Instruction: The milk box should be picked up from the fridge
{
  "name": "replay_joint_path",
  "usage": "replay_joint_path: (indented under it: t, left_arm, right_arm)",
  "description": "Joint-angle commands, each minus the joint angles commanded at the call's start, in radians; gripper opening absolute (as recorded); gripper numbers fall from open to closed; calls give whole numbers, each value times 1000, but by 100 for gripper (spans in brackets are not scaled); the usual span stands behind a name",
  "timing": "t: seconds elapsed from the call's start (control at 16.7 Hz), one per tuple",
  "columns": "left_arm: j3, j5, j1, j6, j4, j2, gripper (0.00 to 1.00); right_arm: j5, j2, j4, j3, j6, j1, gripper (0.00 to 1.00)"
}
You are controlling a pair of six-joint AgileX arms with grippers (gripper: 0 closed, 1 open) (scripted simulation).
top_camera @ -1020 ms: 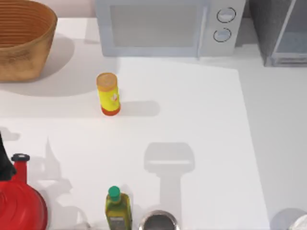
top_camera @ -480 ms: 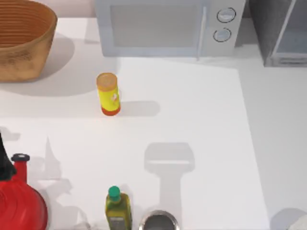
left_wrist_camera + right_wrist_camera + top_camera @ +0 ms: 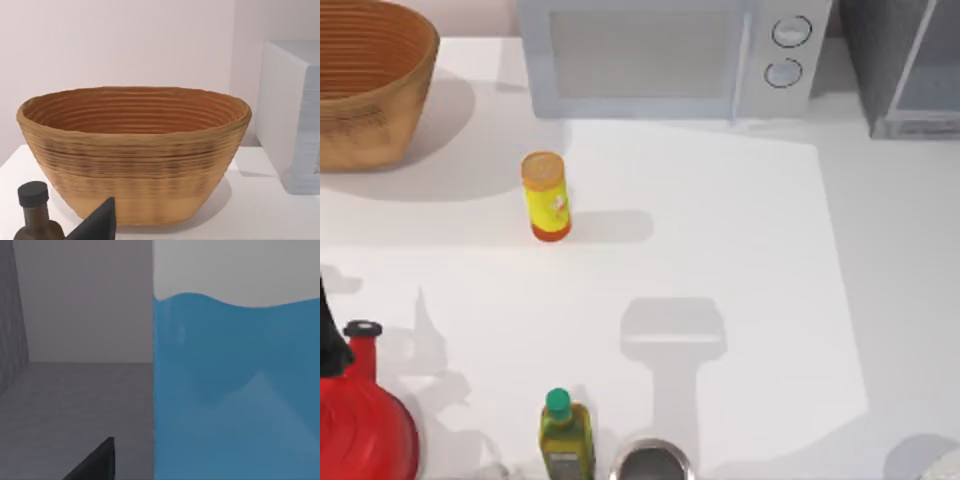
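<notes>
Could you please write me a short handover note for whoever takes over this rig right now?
Right pincer: inside the dark grey boxy fridge, close up against the light-blue milk box with its white top; one dark fingertip shows beside it, grip state unclear.
Left pincer: parked facing the woven brown basket; one fingertip shows.
Done: the reach into the fridge.
Left: confirm the grip, then lift the milk box out.

Basket [image 3: 365,80], microwave [image 3: 660,55], yellow canister [image 3: 546,195]
</notes>
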Motion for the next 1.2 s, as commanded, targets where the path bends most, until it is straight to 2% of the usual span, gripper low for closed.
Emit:
replay_joint_path:
  t: [0.24,0.66,0.96,1.2]
  left_arm:
    - [0,0,0,0,0,0,100]
    - [0,0,0,0,0,0,100]
    - [0,0,0,0,0,0,100]
    - [0,0,0,0,0,0,100]
  right_arm:
    - [0,9,-7,13,0,-1,100]
    - [40,133,-126,261,-1,38,100]
    - [44,140,-136,275,-2,42,100]
    - [44,140,-136,275,-2,42,70]
